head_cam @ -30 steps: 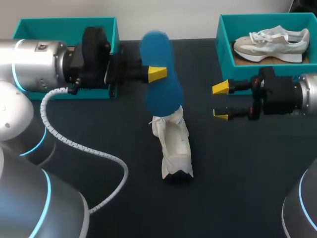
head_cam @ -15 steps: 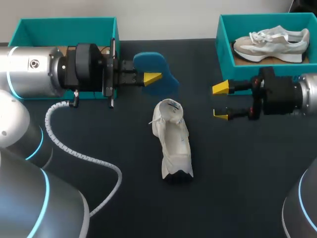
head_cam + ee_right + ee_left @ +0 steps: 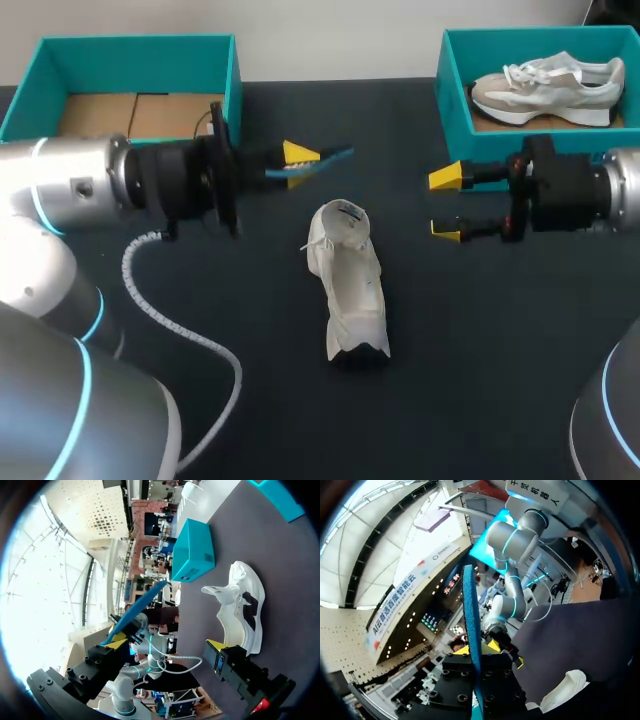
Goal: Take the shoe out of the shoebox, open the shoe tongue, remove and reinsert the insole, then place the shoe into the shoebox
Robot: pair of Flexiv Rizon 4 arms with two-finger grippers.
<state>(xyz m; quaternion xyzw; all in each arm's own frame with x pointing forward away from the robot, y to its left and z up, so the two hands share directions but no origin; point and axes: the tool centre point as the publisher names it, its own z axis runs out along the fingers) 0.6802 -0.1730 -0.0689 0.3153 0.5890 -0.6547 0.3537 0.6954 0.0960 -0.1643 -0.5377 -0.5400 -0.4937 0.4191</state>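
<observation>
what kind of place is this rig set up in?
Probably a robot test bench for shoe handling: dark table, teal left shoebox and right shoebox, a white shoe lying on it, left gripper shut on a blue insole.

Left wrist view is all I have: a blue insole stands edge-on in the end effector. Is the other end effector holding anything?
Observer: No, the right end effector is open and empty, in front of the right shoebox.
Operator: How does the shoe lie?
Observer: The white shoe lies in the middle of the table, its opening toward the near edge, nothing touching it.
Operator: Is that shoebox empty?
Observer: No, a second shoe lies inside it.
</observation>
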